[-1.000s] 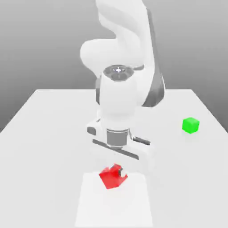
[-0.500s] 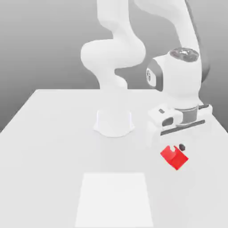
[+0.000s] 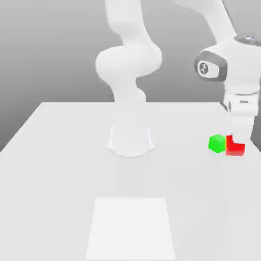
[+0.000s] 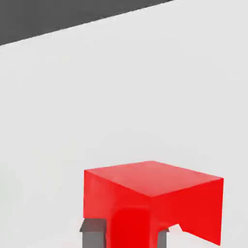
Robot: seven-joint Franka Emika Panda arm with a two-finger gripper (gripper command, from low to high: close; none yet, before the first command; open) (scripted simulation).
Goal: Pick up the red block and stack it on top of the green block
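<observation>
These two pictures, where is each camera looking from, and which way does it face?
Exterior view: off the arm, raised, looking down across the white table at the robot's base and arm, with the green block and the red block at the exterior view's right.
Hand view: on the hand, facing past the claw at the red block it grips and the table.
Shared: the red block and the table.

red block (image 3: 236, 148) — bright red | green block (image 3: 217, 144) — bright green | table (image 3: 61, 153) — plain white | arm (image 3: 127, 66) — white
</observation>
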